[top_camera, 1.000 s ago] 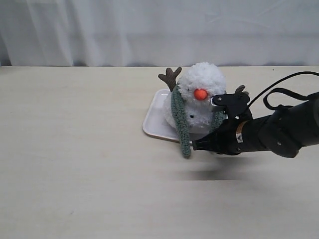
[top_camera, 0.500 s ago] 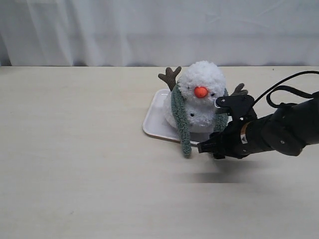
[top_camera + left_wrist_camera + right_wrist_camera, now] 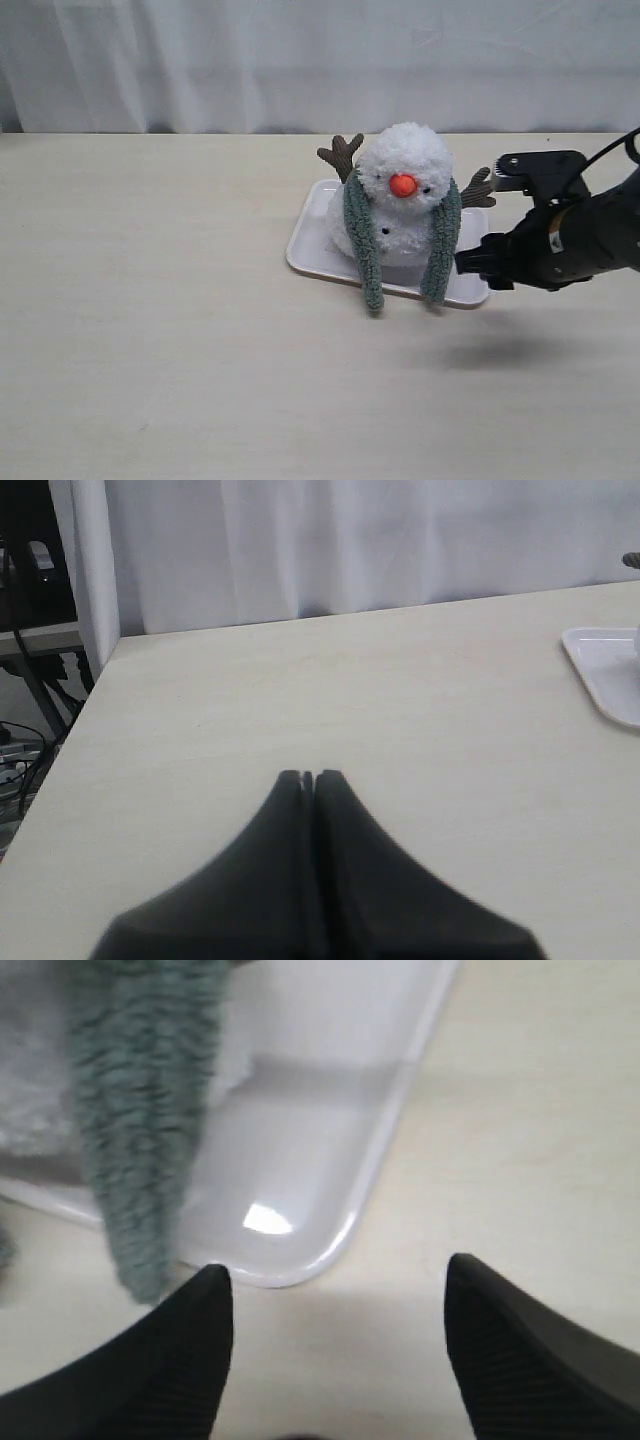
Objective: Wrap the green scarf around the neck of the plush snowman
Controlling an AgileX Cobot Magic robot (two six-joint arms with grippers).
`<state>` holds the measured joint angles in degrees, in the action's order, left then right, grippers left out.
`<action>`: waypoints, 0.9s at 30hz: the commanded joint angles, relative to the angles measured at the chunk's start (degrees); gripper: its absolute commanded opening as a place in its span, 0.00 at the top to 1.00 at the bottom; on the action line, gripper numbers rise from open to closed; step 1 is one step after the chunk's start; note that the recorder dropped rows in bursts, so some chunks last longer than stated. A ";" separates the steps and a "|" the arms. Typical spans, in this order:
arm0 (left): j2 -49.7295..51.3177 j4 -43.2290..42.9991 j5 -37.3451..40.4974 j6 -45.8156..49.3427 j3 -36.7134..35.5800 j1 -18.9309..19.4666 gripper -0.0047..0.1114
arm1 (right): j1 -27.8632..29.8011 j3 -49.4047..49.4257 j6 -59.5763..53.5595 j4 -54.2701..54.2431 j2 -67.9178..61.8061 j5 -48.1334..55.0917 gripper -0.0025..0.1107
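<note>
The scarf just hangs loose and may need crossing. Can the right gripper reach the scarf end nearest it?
Probably yes: the right gripper is open right beside that end of the scarf, nothing between them.

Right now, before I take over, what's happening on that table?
The plush snowman sits on a white tray with the green scarf draped over its neck. Both ends hang down the front, uncrossed. The right arm is beside the scarf end on its side, jaws open and holding nothing. The left arm has its jaws shut and empty over bare table, away from the tray.
</note>
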<state>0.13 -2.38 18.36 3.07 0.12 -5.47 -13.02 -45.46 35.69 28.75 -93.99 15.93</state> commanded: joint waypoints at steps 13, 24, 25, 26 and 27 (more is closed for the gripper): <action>-0.13 0.09 -0.70 -0.16 -0.12 0.07 0.96 | 7.03 -4.19 1.53 -6.07 -13.08 -10.68 0.61; -0.13 0.09 -0.70 -0.16 -0.12 0.07 0.96 | 7.03 -6.77 1.41 -6.89 -15.46 -11.59 0.61; -0.13 0.09 -0.70 -0.16 -0.12 0.07 0.96 | 7.03 -6.77 1.27 -6.89 -15.46 -11.70 0.61; -0.13 0.09 -0.70 -0.16 -0.12 0.07 0.96 | 7.03 -6.77 1.01 -6.89 -15.46 -11.53 0.61; -0.13 0.09 -0.70 -0.16 -0.12 0.07 0.96 | 7.03 -6.77 0.52 -6.89 -15.57 -11.18 0.61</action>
<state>0.13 -2.38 18.36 3.07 0.12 -5.47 -6.31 -52.06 37.16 22.15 -109.40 4.88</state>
